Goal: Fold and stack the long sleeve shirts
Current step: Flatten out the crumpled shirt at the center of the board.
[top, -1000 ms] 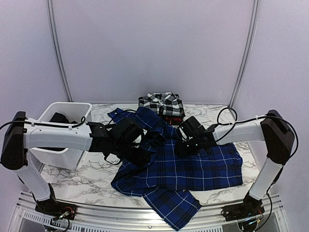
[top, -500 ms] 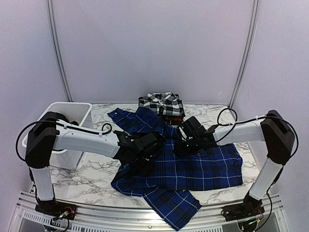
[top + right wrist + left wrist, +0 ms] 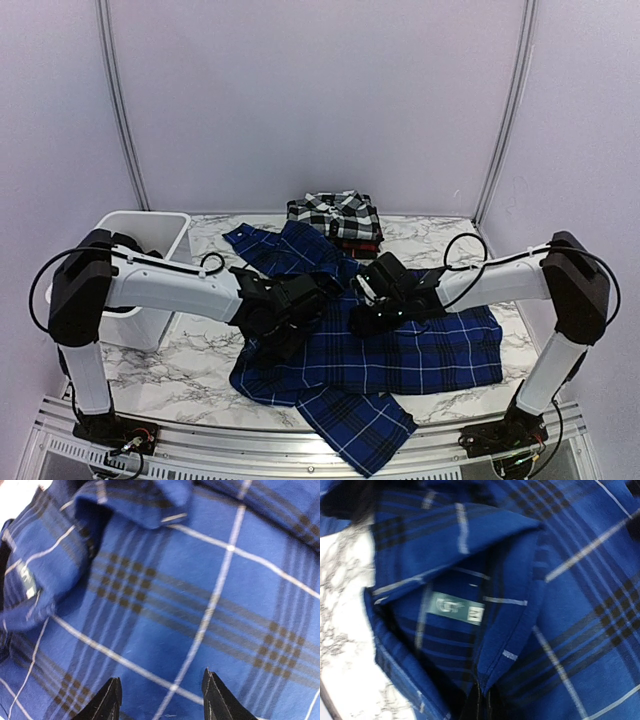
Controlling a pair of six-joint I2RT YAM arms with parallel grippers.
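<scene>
The blue shirt [image 3: 400, 350] is lying spread and rumpled across the middle of the marble-patterned table [image 3: 170, 365], one sleeve trailing over the near edge and another part reaching toward the rear left; the black-and-white shirt [image 3: 335, 212] is sitting folded at the back of the table, resting on the red-and-black shirt [image 3: 358, 246], of which only a strip is showing beneath it; the white tub [image 3: 125, 235] is standing at the left rear corner, well apart from that stack. The left gripper [image 3: 300, 310] is reaching over the left part of the blue shirt, at its collar; in the left wrist view its fingers [image 3: 479, 707] are pressing together at the bottom of the frame, with the edge of the open collar [image 3: 470, 535] running straight into them, so this claw is reading as clamped on the blue cloth; a pale label [image 3: 457, 609] is showing inside the collar, above the pinch. The right gripper [image 3: 368, 315] is hanging low over the shirt's middle, near the left one; in the right wrist view its two dark fingers [image 3: 111, 700] are standing clearly apart, plain plaid cloth showing between them and nothing being held; whether the tips are touching the cloth cannot be told.
</scene>
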